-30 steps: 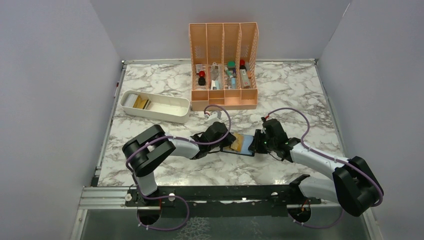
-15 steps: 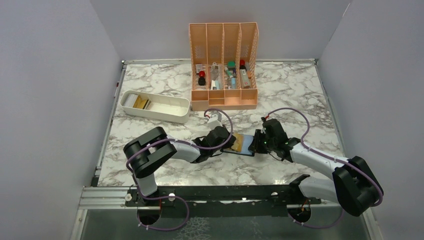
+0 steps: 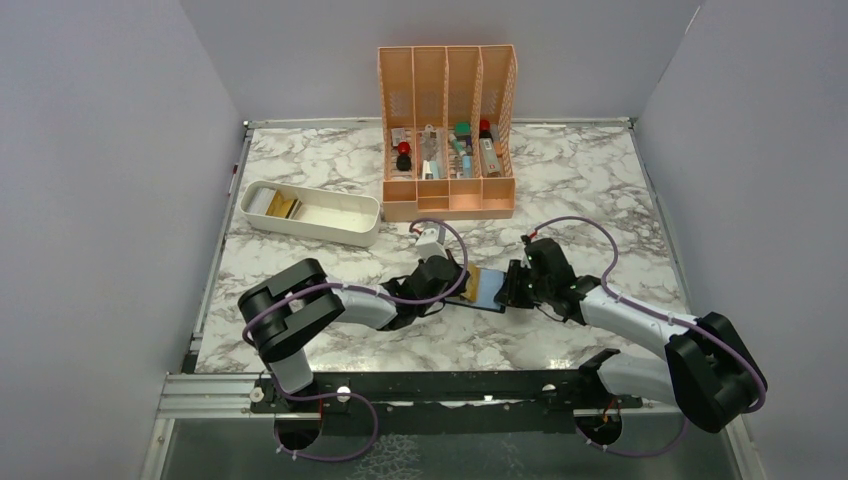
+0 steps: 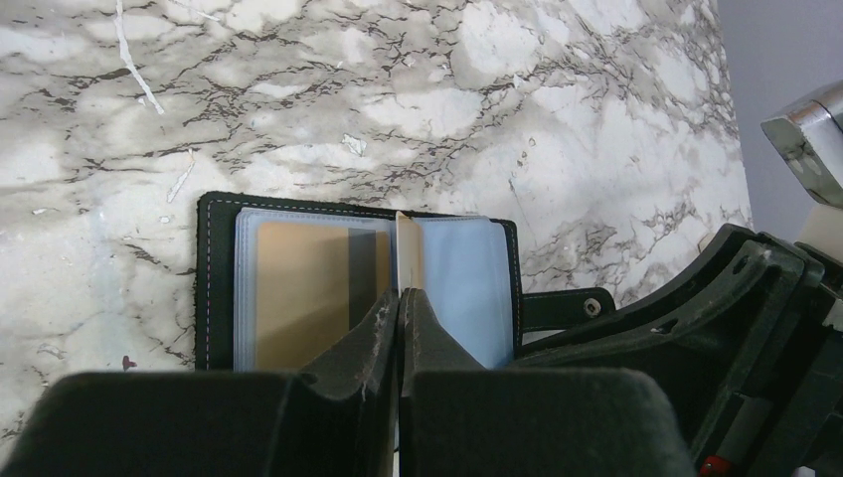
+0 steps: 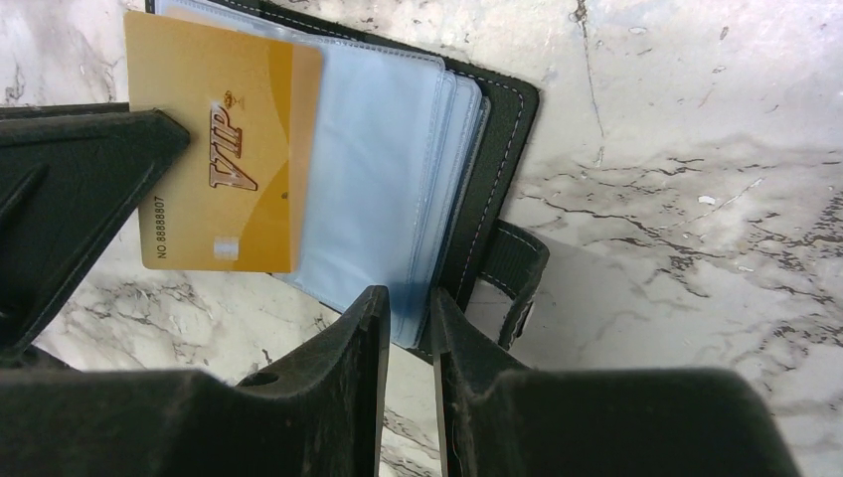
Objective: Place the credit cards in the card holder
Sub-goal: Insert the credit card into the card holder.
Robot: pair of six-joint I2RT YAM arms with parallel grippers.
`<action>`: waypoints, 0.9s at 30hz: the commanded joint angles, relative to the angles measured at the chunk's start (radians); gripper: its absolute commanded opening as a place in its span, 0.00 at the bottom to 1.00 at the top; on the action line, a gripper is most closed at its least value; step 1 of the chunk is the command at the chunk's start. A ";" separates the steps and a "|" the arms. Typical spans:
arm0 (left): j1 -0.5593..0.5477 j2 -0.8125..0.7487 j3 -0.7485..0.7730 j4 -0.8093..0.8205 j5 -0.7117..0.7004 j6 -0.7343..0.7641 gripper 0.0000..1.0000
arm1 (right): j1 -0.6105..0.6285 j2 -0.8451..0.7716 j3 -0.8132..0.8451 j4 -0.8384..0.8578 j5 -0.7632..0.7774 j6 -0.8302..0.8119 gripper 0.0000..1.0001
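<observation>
Marble-patterned white and grey tabletop [image 3: 600, 190] carrying two containers, overhead view. Tall orange plastic slotted organiser [image 3: 447, 75], upper centre of the frame: four upright compartments holding small mixed items, too small to identify. Oblong white plastic tray [image 3: 340, 232], left of the organiser: thin gold cards [image 3: 283, 206] lie at its left end. Small black folding card holder [image 3: 487, 292], centre of the frame: open and flat on the marble, directly between the left gripper [image 3: 462, 285] and the right gripper [image 3: 514, 287].

Left wrist view: the card holder shows bluish transparent sleeves [image 4: 457, 278] inside its black cover. A tan card with a dark stripe [image 4: 298, 298] sits in the left-hand sleeve, and a black clasp tab [image 4: 562, 306] projects from the right edge. The left gripper's jaws are pressed together on a thin gold credit card [image 4: 405, 243], seen edge-on, standing upright over the middle of the holder at lower centre of the frame.

Right wrist view: the gold credit card shows its face, lettered "VIP", at upper left. Its left edge is at a finger of the left gripper and its right margin lies under a clear sleeve. The right gripper, lower centre, has its jaws nearly together, resting on the lower edge of the sleeve stack; the clasp tab lies just right of its fingers.
</observation>
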 commanded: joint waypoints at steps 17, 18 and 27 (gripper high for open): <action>-0.009 0.071 -0.015 0.033 0.042 -0.060 0.04 | 0.002 0.001 -0.016 0.007 -0.021 0.013 0.27; -0.011 0.074 -0.017 0.034 0.039 -0.063 0.05 | 0.002 0.001 -0.014 0.007 -0.019 0.012 0.27; -0.014 0.054 -0.015 0.034 0.044 -0.009 0.27 | 0.002 -0.005 -0.004 -0.015 -0.019 0.004 0.27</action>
